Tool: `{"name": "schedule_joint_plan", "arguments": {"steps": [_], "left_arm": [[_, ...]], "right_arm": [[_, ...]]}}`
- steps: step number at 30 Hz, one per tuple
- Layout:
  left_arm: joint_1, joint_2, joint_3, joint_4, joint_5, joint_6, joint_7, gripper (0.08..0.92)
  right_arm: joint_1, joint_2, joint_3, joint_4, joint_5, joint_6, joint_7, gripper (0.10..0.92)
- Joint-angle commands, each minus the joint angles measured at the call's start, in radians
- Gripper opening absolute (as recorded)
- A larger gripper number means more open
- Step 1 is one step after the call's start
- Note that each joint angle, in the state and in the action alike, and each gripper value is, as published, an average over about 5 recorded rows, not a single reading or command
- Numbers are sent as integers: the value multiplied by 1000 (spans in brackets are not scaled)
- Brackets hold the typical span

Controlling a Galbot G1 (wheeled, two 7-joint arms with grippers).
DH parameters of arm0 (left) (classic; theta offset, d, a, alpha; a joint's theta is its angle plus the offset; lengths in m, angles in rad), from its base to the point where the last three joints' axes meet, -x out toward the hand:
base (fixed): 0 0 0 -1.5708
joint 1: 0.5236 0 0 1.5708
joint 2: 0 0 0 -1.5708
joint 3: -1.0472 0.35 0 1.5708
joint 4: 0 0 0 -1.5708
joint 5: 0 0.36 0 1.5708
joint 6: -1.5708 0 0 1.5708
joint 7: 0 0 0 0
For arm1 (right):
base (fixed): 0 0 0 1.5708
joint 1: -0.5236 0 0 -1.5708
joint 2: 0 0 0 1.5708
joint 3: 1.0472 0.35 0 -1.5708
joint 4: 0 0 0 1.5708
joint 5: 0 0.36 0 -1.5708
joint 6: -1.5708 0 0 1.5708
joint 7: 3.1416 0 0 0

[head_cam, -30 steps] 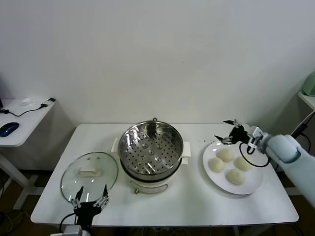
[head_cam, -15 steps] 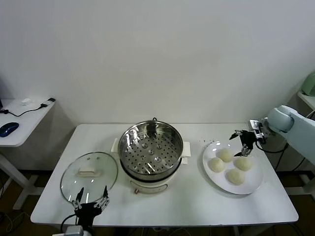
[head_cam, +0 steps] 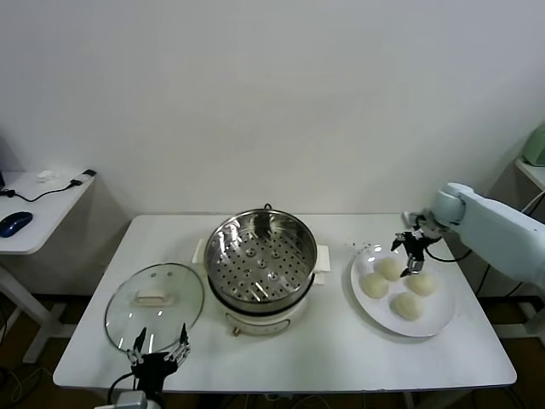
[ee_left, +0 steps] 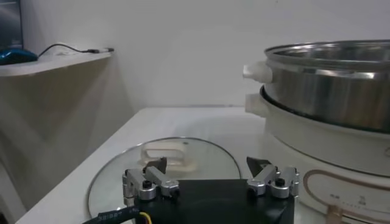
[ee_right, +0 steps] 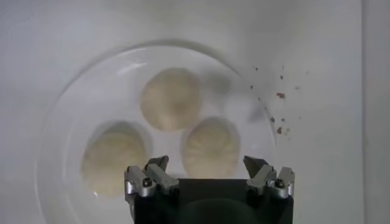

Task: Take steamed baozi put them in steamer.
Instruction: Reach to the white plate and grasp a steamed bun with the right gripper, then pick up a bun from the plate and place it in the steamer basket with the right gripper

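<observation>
Four cream-white baozi lie on a white plate (head_cam: 438, 322) at the right: one at the back (head_cam: 389, 267), one on the left (head_cam: 373, 285), one on the right (head_cam: 421, 284), one in front (head_cam: 407, 305). My right gripper (head_cam: 407, 252) is open and empty, pointing down over the back of the plate. In the right wrist view its open gripper (ee_right: 207, 164) hangs above a baozi (ee_right: 212, 146), with two others (ee_right: 172, 98) (ee_right: 116, 163) beside it. The steamer (head_cam: 261, 256) stands mid-table, its perforated tray bare. My left gripper (head_cam: 157, 351) is open and idle at the table's front left.
A round glass lid (head_cam: 155, 296) with a white handle lies left of the steamer, just beyond the left gripper (ee_left: 207, 165); it also shows in the left wrist view (ee_left: 201, 157), with the steamer (ee_left: 329, 79) beside it. Small crumbs (ee_right: 277, 112) lie by the plate rim (ee_right: 61, 122). A side table (head_cam: 34, 209) stands far left.
My right gripper has come down from high above the back of the plate to low over it and now points down at the baozi. The left arm has not moved.
</observation>
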Motion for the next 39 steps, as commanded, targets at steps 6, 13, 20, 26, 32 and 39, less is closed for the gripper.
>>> {"name": "schedule_joint_plan", "arguments": {"steps": [6, 13, 20, 26, 32, 39], "left_arm": [[-8, -4, 1, 11, 1, -3, 0, 823], [-6, -3, 2, 16, 3, -9, -3, 823], [0, -4, 0, 9, 5, -10, -5, 823], [13, -8, -1, -10, 11, -8, -5, 823], [24, -18, 10, -26, 25, -5, -3, 823], [26, -17, 18, -23, 36, -7, -3, 823]], "right_arm": [[-46, 83, 25, -119, -57, -9, 30, 823], [-62, 97, 42, -125, -86, -20, 43, 755], [-3, 57, -5, -17, -18, -42, 31, 632], [322, -17, -271, 202, 133, -26, -1, 628], [675, 121, -429, 303, 307, 92, -30, 634], [756, 387, -395, 446, 397, 199, -19, 636]]}}
